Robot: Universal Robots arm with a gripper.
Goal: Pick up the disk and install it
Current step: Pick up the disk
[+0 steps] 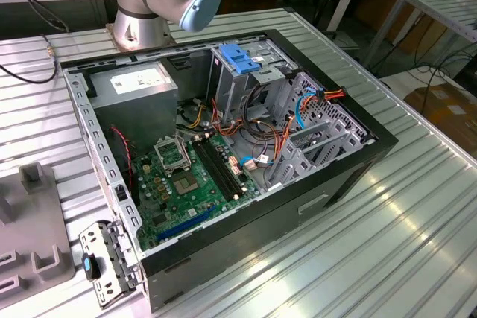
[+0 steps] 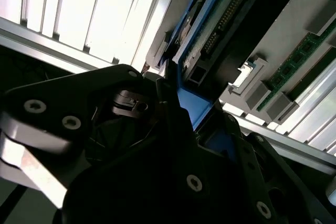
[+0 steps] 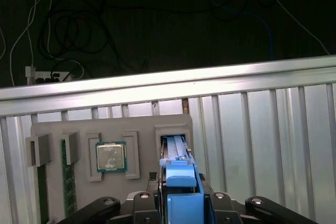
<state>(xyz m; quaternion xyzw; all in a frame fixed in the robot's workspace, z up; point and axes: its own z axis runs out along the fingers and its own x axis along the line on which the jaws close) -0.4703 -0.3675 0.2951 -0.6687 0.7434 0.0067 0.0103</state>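
**Item 1, the disk** [image 3: 177, 174]: stands on edge in the end pocket of the grey fixture tray [image 3: 136, 124], 1 blue side rail uppermost. In the second wrist view the disk [image 2: 247, 24] shows its dark slab and connector edge, with blue framing along its side. Upright storage appears meant to present the rail for a top-down grasp. It is not installed, and whether it has begun to rise out of the pocket cannot be judged.

**Item 2, the gripper** [image 3: 181, 199]: set over the disk, 1 jaw on each side of the blue rail with no gap visible. Judged clamped on the disk.

**Item 3, tray contents:** a processor [image 3: 111, 157] lies flat in the pocket beside the disk's. A green memory stick [image 3: 65, 182] sits on edge farther along the same row.

**Item 4, the slatted metal table** [image 3: 262, 129]: carries the tray close to 1 of its edges. In the exterior view the tray [image 1: 30, 221] lies at the exterior view's left.

**Item 5, the open computer case** [image 1: 246, 229]: sits mid-table, close beside the tray. Inside are the green motherboard [image 1: 186, 184] and a grey metal cage with a light-blue latch [image 1: 238, 61].
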